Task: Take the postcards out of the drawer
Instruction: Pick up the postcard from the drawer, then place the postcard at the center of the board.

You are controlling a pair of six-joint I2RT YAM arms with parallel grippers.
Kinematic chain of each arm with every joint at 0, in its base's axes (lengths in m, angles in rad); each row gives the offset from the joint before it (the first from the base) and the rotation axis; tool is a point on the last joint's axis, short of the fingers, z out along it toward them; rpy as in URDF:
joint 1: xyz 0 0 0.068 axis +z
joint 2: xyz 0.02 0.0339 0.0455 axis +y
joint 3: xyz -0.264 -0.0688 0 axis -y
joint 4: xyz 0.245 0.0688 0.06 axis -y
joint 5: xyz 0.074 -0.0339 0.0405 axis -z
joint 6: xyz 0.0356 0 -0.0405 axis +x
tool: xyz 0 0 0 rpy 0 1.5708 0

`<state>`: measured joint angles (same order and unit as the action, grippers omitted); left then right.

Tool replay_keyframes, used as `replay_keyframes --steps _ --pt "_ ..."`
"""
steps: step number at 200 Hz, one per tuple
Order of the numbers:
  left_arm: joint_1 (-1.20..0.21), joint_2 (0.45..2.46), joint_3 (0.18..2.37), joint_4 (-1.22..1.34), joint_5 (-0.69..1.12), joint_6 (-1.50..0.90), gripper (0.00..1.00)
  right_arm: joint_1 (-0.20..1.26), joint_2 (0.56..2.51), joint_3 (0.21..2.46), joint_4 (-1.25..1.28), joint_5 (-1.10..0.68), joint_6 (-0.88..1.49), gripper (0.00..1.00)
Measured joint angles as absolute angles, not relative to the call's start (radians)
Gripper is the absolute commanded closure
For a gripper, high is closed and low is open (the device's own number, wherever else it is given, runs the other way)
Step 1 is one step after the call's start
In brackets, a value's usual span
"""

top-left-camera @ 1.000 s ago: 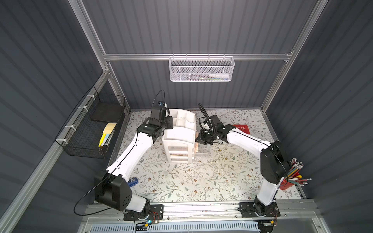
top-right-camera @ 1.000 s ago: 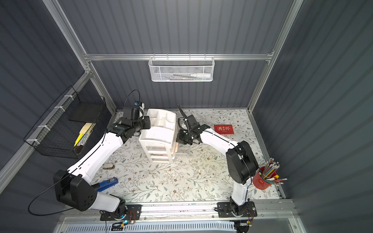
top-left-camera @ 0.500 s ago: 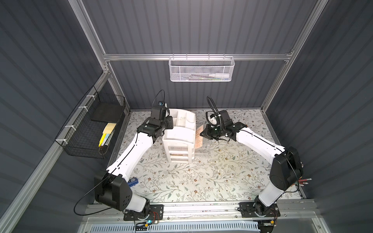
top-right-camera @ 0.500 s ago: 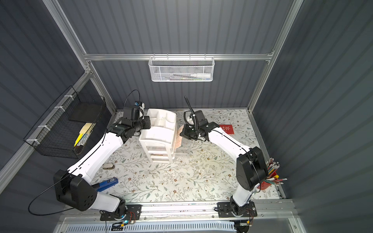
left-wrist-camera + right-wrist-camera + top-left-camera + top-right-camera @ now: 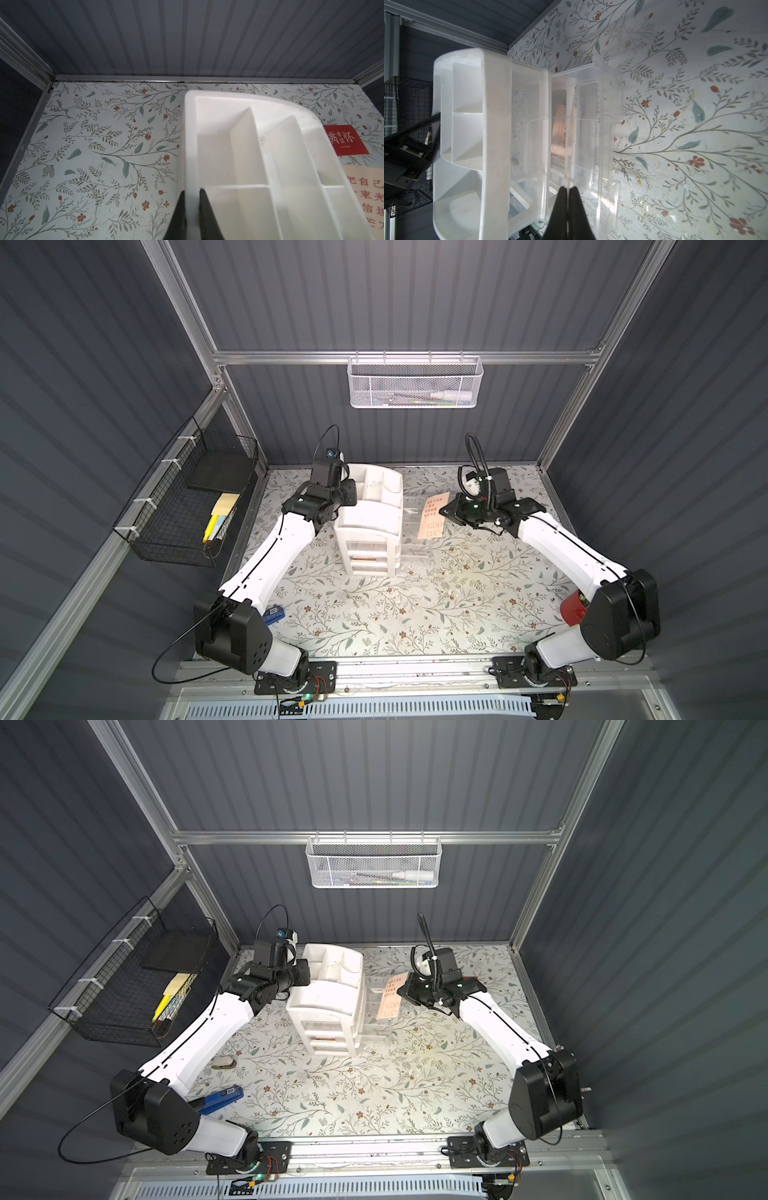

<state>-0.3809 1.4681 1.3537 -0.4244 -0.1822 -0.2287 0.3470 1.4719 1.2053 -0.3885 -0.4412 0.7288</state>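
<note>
Floral-papered tabletop (image 5: 415,614) (dark ribbed walls (image 5: 374,302)); left gripper (image 5: 192,195) pinches organizer rim (image 5: 189,145), right gripper (image 5: 568,190) pinches a peach postcard (image 5: 432,517).

- left gripper (image 5: 192,194): jaws squeezed down to just a thin gap, forearm stretched out straight behind it
- right gripper (image 5: 568,190): jaws pinched tight, wrist rolled sideways, forearm angled off behind
</note>
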Motion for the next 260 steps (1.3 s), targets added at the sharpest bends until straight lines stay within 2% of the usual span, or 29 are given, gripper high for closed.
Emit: replay_keyframes --steps 105,206,260 --pt "-0.381 1.468 1.354 -0.424 -0.181 -0.229 1.0 0.071 1.295 0.849 -0.23 -0.409 0.822 0.98" --pt "-0.381 1.468 1.354 -0.422 -0.178 -0.229 1.0 -0.044 1.148 0.601 -0.074 -0.108 1.042 0.99" --pt "-0.381 1.468 1.353 -0.422 -0.175 -0.229 1.0 -0.07 1.165 0.529 0.013 -0.012 1.14 1.0"
